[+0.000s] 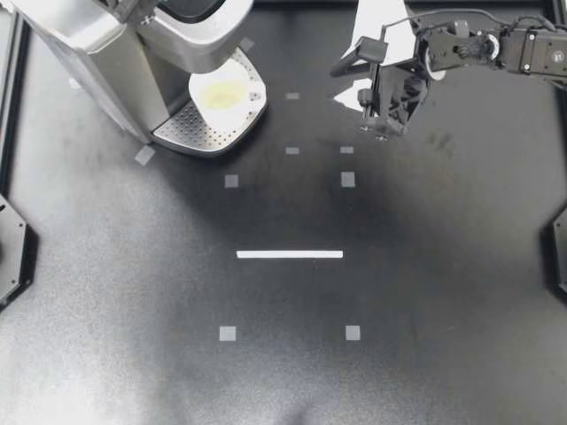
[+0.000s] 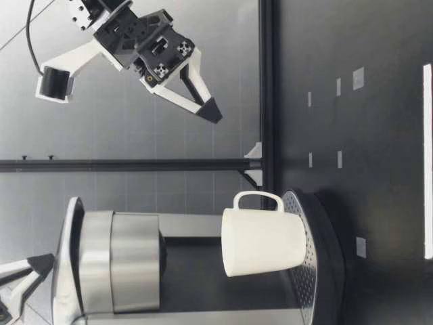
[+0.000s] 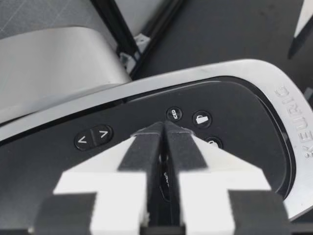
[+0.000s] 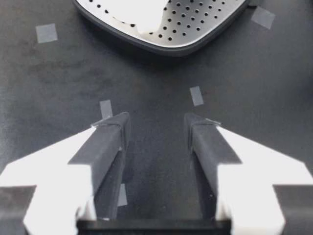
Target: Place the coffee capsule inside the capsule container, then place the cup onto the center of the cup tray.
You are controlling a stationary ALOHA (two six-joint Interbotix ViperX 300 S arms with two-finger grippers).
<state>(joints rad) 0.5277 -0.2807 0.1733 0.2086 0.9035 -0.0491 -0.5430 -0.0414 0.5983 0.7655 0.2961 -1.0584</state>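
A white cup (image 1: 226, 93) stands upright on the perforated cup tray (image 1: 190, 128) of the silver coffee machine (image 1: 115, 44) at the back left. In the low view the cup (image 2: 264, 240) has its handle toward my right gripper (image 2: 203, 105). No capsule shows in any view. My right gripper (image 1: 379, 133) hangs above the table to the right of the tray, open with nothing between its fingers (image 4: 110, 137); the tray (image 4: 195, 24) lies ahead of it. My left gripper (image 3: 164, 129) is shut with nothing in it, tips over the machine's dark button panel (image 3: 205, 117).
A white tape strip (image 1: 290, 254) marks the table's middle, with several small grey tape squares (image 1: 347, 179) around it. Black mounts sit at the left edge (image 1: 11, 252) and right edge (image 1: 558, 248) of the table. A black rail (image 2: 267, 88) runs along the far edge.
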